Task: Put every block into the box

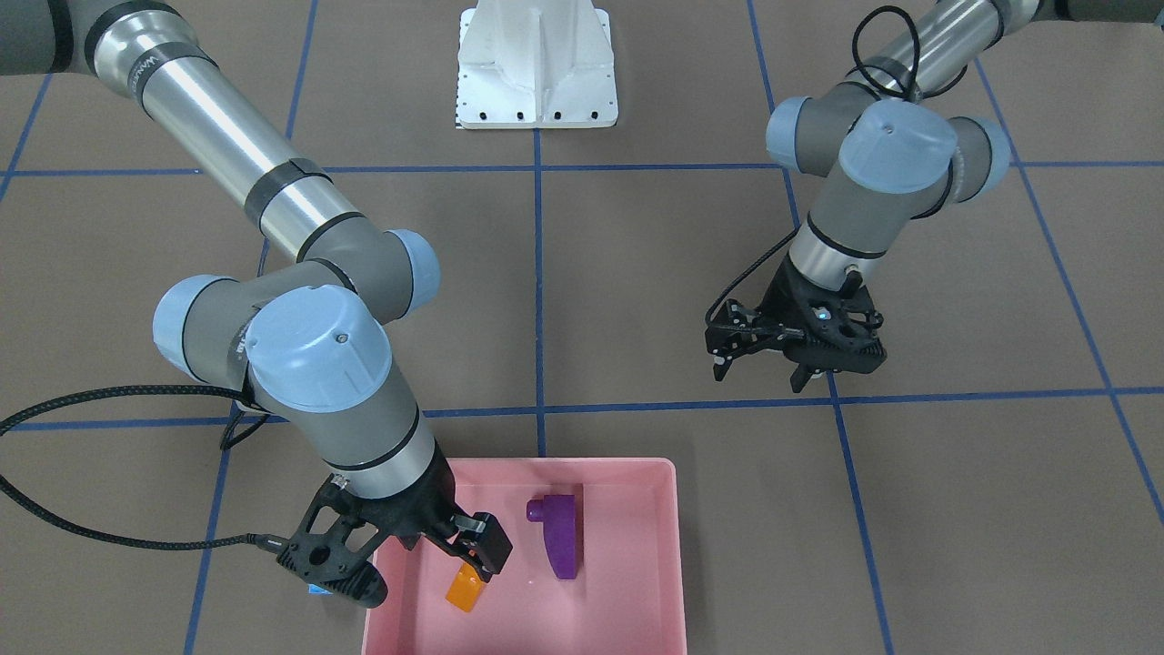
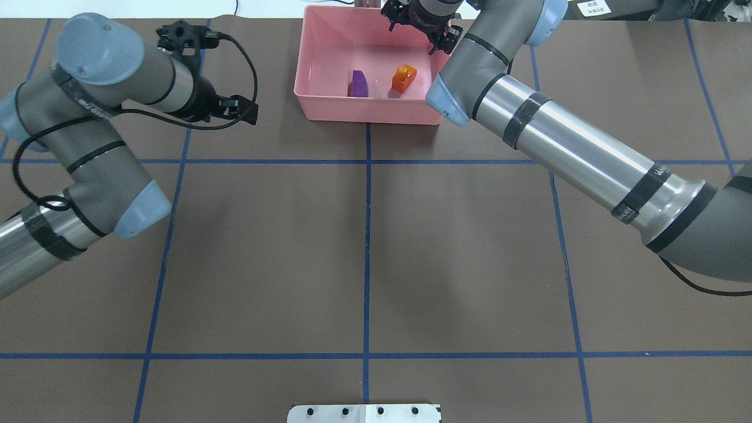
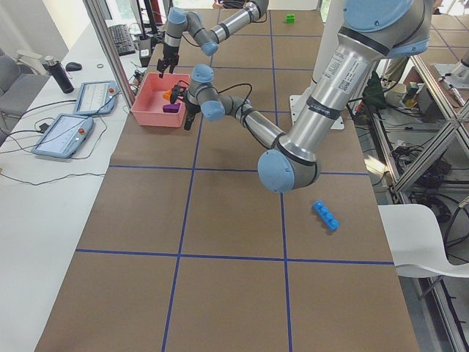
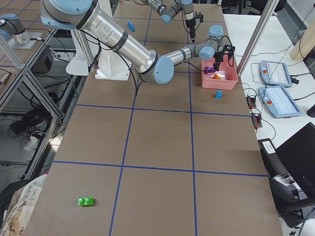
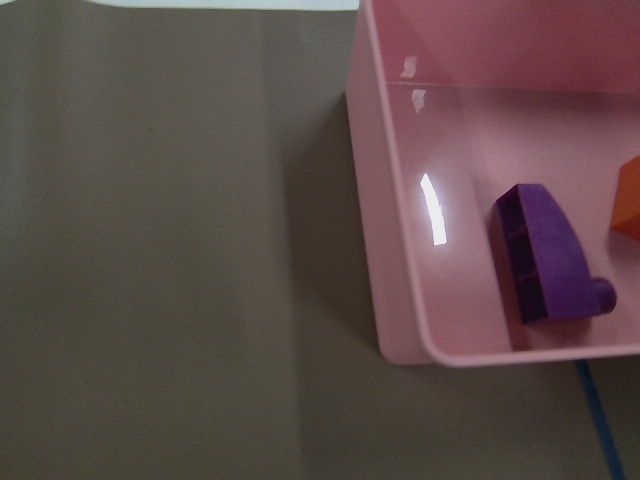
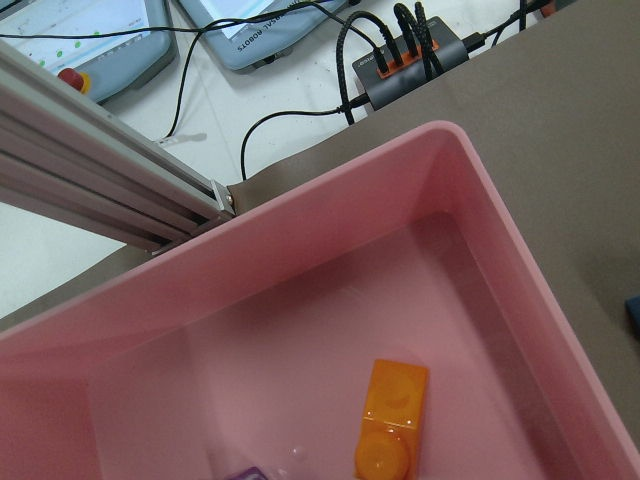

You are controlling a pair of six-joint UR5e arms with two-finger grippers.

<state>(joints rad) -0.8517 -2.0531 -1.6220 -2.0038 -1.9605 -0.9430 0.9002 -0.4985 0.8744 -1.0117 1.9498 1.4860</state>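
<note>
Brown table (image 2: 364, 264): orange block (image 2: 404, 78) lies slanted inside pink box (image 2: 367, 111); left jaws, right jaws spread, empty.

The box (image 1: 637, 546) runs off the front-facing view's bottom edge. The small blue block (image 1: 318, 589) is mostly hidden behind the right gripper (image 1: 427, 571). The left wrist view's right edge cuts the orange block (image 5: 628, 200).
</note>
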